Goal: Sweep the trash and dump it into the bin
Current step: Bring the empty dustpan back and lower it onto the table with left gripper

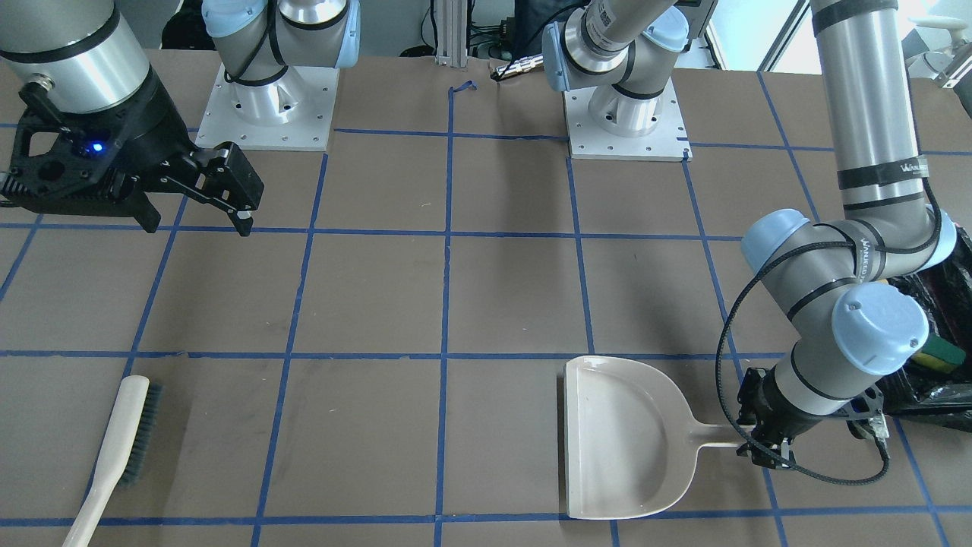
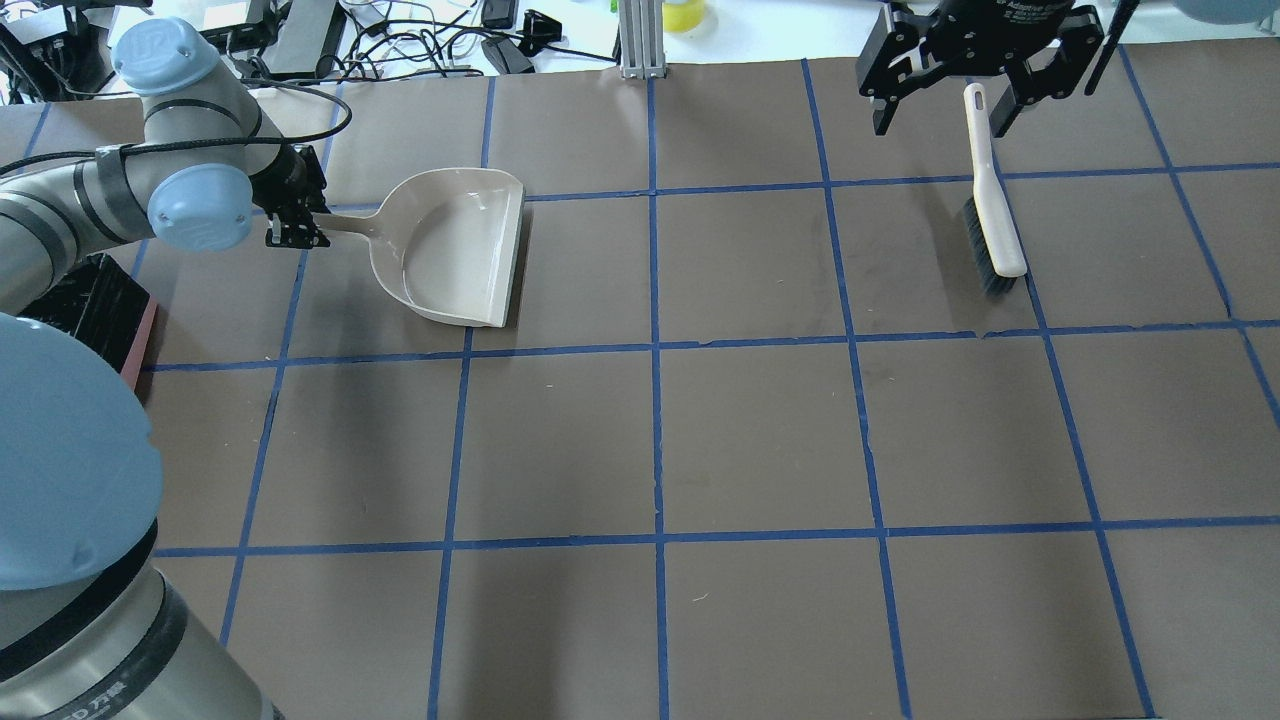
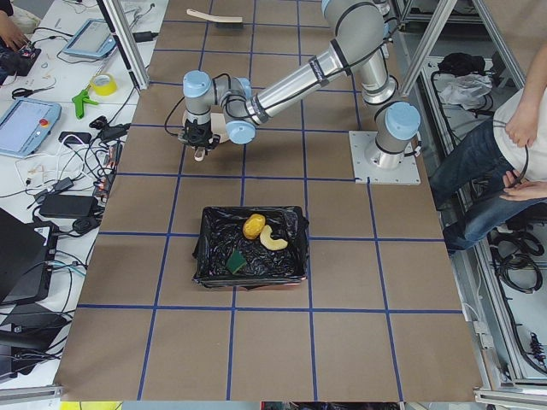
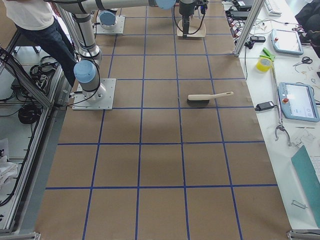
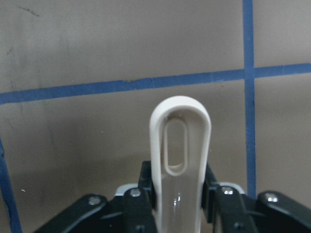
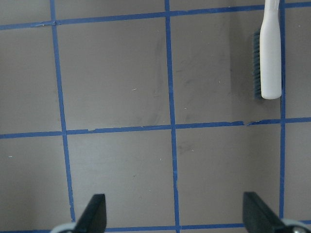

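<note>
The trash lies inside the bin (image 3: 205, 256), a pink box lined with a black bag: a yellow-orange potato piece (image 3: 254, 226), a tan croissant piece (image 3: 273, 240) and a green sponge wedge (image 3: 237, 260). The sponge (image 1: 937, 357) also shows at the front view's right edge. My left gripper (image 2: 296, 226) is shut on the handle (image 5: 180, 145) of the beige dustpan (image 2: 455, 250), which is held just above the table and is empty. My right gripper (image 6: 175, 213) is open and empty, high above the table near the brush (image 2: 995, 200).
The beige brush (image 1: 114, 448) with dark bristles lies on the table on my right side. The bin (image 2: 100, 300) stands by the table's left end, close behind my left forearm. Blue tape lines grid the brown table. Operators and clutter are beyond the table edges.
</note>
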`<state>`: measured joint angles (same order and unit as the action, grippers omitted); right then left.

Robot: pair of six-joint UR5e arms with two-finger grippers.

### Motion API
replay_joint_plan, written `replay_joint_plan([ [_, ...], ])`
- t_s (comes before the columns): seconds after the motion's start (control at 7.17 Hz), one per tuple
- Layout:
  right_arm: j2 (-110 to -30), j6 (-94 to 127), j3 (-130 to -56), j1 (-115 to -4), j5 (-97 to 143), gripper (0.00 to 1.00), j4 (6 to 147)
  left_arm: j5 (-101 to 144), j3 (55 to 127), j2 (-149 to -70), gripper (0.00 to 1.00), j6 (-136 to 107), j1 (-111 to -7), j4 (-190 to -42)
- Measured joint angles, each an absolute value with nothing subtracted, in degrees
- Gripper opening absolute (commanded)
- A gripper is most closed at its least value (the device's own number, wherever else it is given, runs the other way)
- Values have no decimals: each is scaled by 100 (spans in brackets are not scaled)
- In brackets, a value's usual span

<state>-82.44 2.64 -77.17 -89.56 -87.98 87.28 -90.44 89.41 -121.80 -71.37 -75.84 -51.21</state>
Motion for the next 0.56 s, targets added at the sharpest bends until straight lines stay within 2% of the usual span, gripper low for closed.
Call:
replay_joint_plan([
  [0.56,-8244,264,-7717,-8956,-8798,100,8728,-9061,8931,-12219,0,-7290,-7587,-5048],
])
